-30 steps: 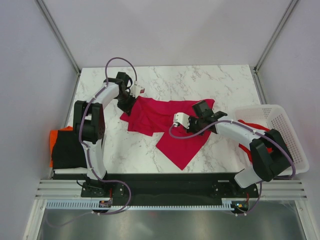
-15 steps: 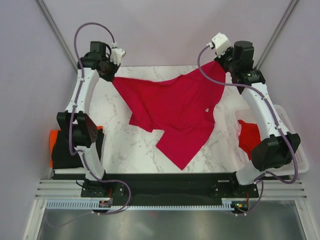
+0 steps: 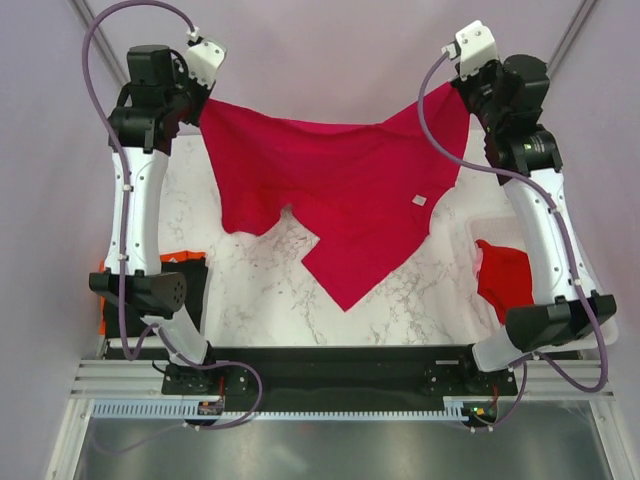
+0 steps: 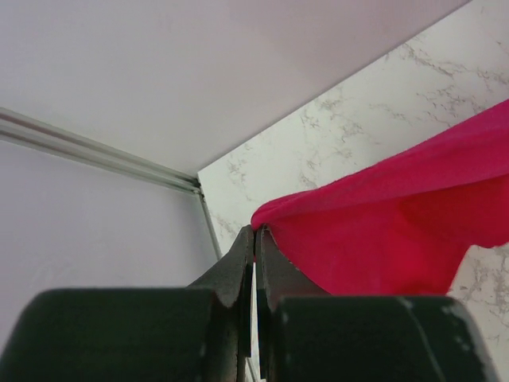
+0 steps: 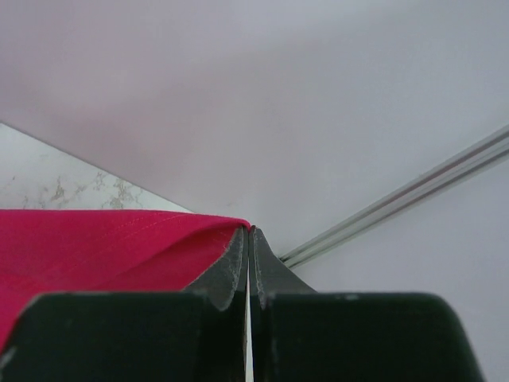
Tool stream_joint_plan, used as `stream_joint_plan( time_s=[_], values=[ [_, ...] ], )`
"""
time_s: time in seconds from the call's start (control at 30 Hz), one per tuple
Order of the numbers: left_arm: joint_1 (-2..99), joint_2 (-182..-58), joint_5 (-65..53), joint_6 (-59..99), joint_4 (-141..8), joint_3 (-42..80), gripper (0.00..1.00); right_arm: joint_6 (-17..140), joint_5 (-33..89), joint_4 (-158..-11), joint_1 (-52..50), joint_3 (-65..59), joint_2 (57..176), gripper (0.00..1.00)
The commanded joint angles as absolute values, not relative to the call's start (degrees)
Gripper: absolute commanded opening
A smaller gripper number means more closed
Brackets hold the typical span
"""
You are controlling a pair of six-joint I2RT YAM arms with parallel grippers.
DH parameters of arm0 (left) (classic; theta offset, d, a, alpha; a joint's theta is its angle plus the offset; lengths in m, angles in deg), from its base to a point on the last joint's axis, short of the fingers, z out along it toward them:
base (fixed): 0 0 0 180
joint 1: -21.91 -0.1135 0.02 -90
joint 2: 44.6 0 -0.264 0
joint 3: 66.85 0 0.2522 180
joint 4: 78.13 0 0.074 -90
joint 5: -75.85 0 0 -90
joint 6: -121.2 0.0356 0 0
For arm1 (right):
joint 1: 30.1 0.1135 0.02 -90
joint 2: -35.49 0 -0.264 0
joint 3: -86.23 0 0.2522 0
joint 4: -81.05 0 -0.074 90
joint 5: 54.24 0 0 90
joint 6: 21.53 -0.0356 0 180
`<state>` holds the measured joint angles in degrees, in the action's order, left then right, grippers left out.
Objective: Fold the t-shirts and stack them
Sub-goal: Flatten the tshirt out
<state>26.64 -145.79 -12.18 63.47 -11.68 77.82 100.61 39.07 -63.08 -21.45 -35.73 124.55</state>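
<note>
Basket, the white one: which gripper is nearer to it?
Right. The right gripper, gripping the crimson t-shirt, is raised just beyond the basket; the left gripper holds the shirt's other corner across the table.

Top view looks down from behind over the worktop (image 3: 255, 295); wrist views sit close behind left hand (image 4: 254, 239) and right hand (image 5: 247, 235) — all share the crimson-pink t-shirt (image 3: 340, 190).

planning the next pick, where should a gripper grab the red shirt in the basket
Probably a raised fold of the red shirt, from straight above: it lies crumpled inside the white basket, whose walls block a sideways approach.
</note>
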Motion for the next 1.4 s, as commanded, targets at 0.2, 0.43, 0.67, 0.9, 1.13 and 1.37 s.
stream_joint_plan(
  time_s=[0.2,0.43,0.67,0.9,1.13,1.37],
  values=[
    [26.5,-134.2,-14.0,66.4,-15.1,77.4,0.02,98.7,39.5,-62.5,-21.7,-40.4,111.3,0.00],
    [26.5,-126.2,-14.0,67.3,-15.6,75.4,0.02,99.7,36.1,-57.9,-21.7,-44.6,104.3,0.00],
    [26.5,-116.5,-12.1,67.9,-16.5,72.1,0.02,99.0,33.6,-51.7,-21.7,-49.7,97.2,0.00],
    [26.5,-112.3,-12.7,70.3,-20.2,72.7,0.02,102.8,37.9,-52.8,-21.7,-56.2,96.0,0.00],
    [26.5,-116.5,-14.1,74.5,-24.5,71.5,0.02,110.7,39.0,-57.3,-21.7,-59.4,103.5,0.00],
    [26.4,-123.6,-12.8,75.7,-27.3,61.4,0.02,113.7,38.4,-67.6,-21.7,-40.1,106.6,0.00]
  ],
)
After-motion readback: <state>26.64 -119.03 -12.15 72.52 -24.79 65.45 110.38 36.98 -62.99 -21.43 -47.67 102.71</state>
